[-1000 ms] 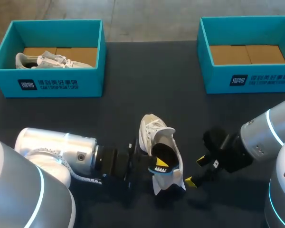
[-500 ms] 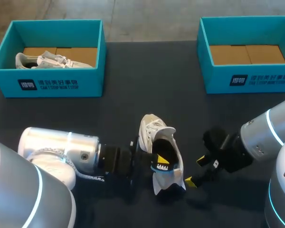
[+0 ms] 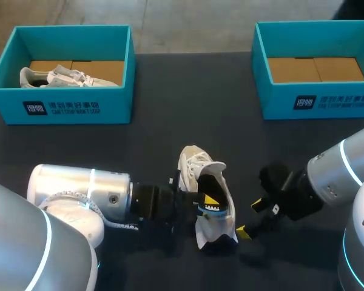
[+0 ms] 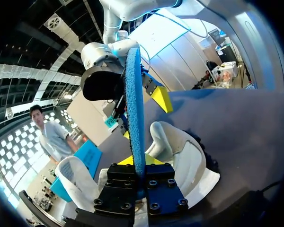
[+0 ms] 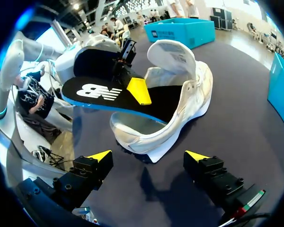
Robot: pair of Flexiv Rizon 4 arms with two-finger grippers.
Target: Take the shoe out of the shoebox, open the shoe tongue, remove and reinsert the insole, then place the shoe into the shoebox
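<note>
Shoe (image 3: 193,170) count first: you have two white ones, and the one that matters lies on the dark table (image 3: 188,103) on its sole. Its long axis runs away from you, with the toe towards the far edge, leaning slightly left, and the heel towards the robot. The tongue (image 5: 173,56) stands lifted off the opening.

You have one insole (image 5: 97,92), black on top and blue beneath. Its front end is down inside this shoe and its heel end sticks up and out over the shoe's heel. Your left gripper (image 3: 207,203) comes in from the shoe's left and is clenched on that raised end, one yellow tip on the black face.

Your right gripper (image 3: 249,218) is just right of the shoe's heel with its fingers spread and nothing between them, not touching the shoe.

You have two teal shoeboxes, both well beyond the shoe. The left shoebox (image 3: 79,108) is off to the shoe's far left and holds the second shoe (image 3: 67,77). The right shoebox (image 3: 327,100) is off to its far right and shows only a cardboard floor.
</note>
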